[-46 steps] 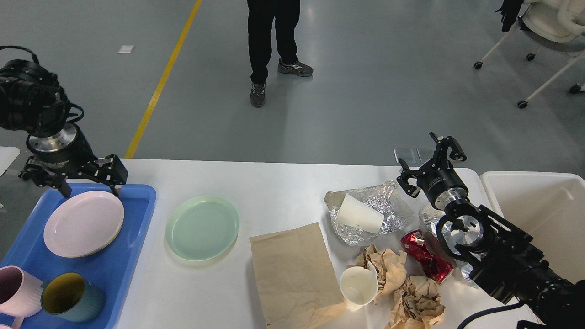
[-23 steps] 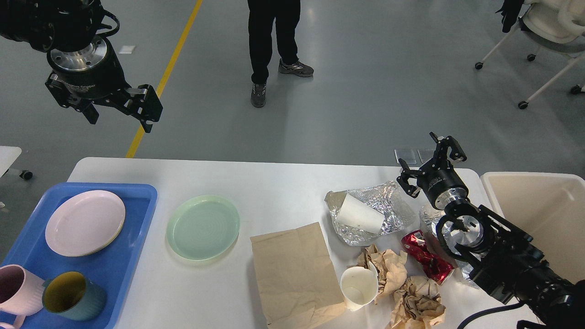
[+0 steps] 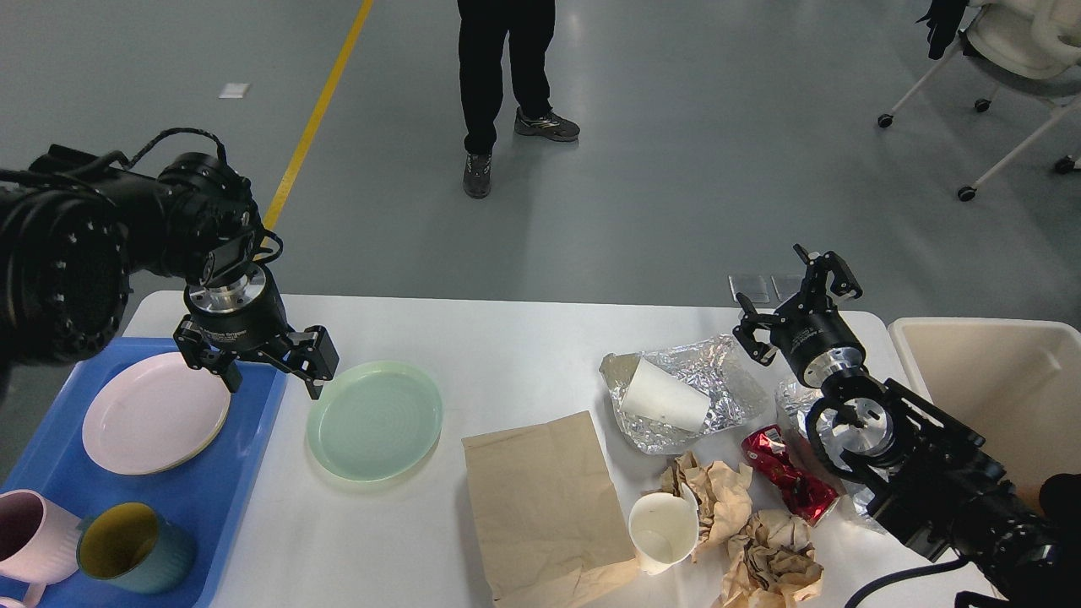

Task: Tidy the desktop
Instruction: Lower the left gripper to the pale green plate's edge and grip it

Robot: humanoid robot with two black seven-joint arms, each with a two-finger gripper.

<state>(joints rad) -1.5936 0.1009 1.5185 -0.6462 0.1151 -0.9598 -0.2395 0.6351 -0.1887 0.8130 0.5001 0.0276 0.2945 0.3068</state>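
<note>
The white desktop (image 3: pixel 524 355) carries a pale green plate (image 3: pixel 374 420), a flat brown paper bag (image 3: pixel 540 507), crumpled foil (image 3: pixel 726 384) with a white paper cup (image 3: pixel 665 396) lying on it, a second white cup (image 3: pixel 661 530) standing upright, a crushed red can (image 3: pixel 785 480) and crumpled brown paper (image 3: pixel 768 564). My left gripper (image 3: pixel 273 382) hangs open just left of the green plate's rim, over the gap between plate and blue tray (image 3: pixel 245 473). Above the desktop's far right edge my right gripper (image 3: pixel 794 300) is open and holds nothing.
The blue tray holds a pink plate (image 3: pixel 155 412), a pink mug (image 3: pixel 29 537) and a teal mug (image 3: pixel 127 547). A beige bin (image 3: pixel 996 388) stands right of the desktop. A person's legs (image 3: pixel 498 84) and a wheeled chair (image 3: pixel 1013 76) are on the grey floor beyond.
My left gripper rose from over the pink plate, then came down to the right, beside the green plate. The right arm stayed still.
</note>
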